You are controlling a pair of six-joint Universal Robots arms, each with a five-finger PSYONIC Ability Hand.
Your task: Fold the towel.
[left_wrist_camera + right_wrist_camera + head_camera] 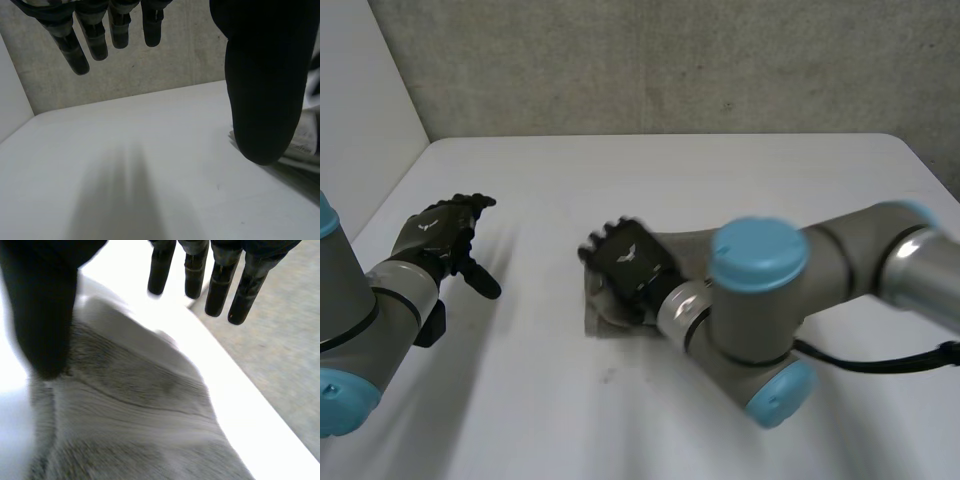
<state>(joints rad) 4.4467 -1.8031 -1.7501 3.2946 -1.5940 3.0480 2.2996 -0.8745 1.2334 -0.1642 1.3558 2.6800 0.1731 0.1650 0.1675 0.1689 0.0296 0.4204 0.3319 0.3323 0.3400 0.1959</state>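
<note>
Your right hand point(625, 262) sits spread over the grey towel point(605, 318) mid-desk point(720, 180), fingers straight and gripping nothing, thumb tip down at the cloth. Your left hand point(438, 237) hovers well apart, fingers straight, empty. Beyond stands a concrete wall point(670, 60).

Grey towel point(140, 430), rumpled, lying on white table point(720, 170)

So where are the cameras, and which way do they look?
Head view: behind the arms, looking down at the white table; both arms, left robot hand, right robot hand over the grey towel.
Left wrist view: along its palm, toward the wall; fingers, thumb.
Right wrist view: down onto the towel; fingers, thumb.
All share towel and table.
</note>
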